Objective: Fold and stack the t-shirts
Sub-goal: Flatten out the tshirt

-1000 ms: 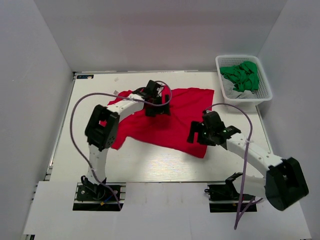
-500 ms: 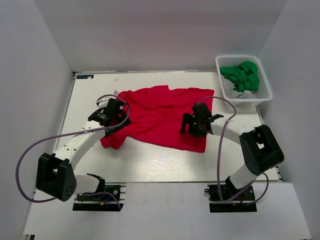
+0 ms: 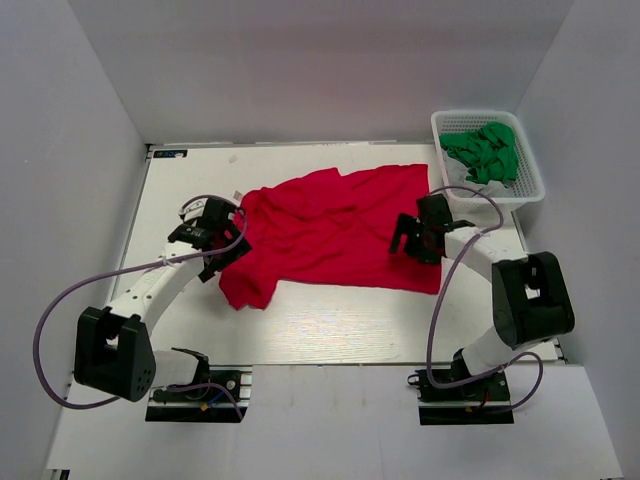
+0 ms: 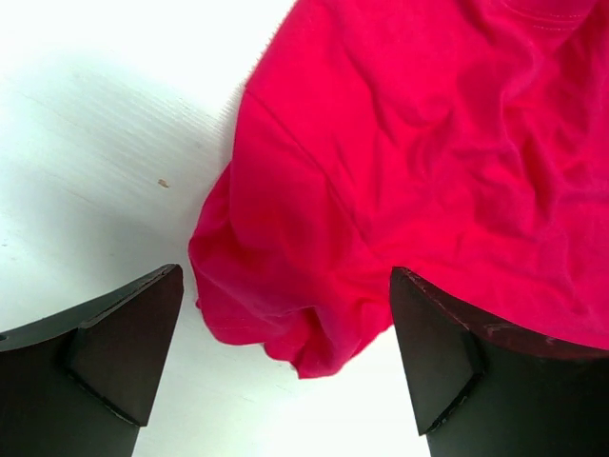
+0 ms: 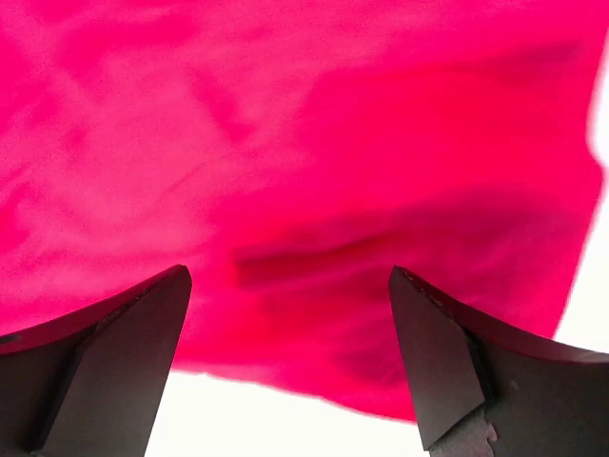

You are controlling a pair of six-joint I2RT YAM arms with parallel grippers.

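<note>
One red t-shirt [image 3: 335,225] lies spread and wrinkled across the middle of the table, its left sleeve bunched toward the near left. My left gripper [image 3: 214,236] stands open at that sleeve's edge; in the left wrist view the bunched sleeve [image 4: 304,314] lies on the table between and beyond the dark fingers [image 4: 124,352], ungripped. My right gripper [image 3: 420,233] hovers open over the shirt's right part. The right wrist view is filled with red cloth [image 5: 314,190], its hem crossing just ahead of the right gripper [image 5: 285,381].
A white lattice basket [image 3: 478,114] sits at the far right corner, holding crumpled green cloth [image 3: 485,150]. Bare white table [image 3: 330,325] runs between the shirt and the arm bases. Grey walls close in on three sides.
The left arm swung from the shirt's middle out to its left sleeve. The right gripper stayed over the shirt and moved slightly toward the far side. The shirt has shifted right.
</note>
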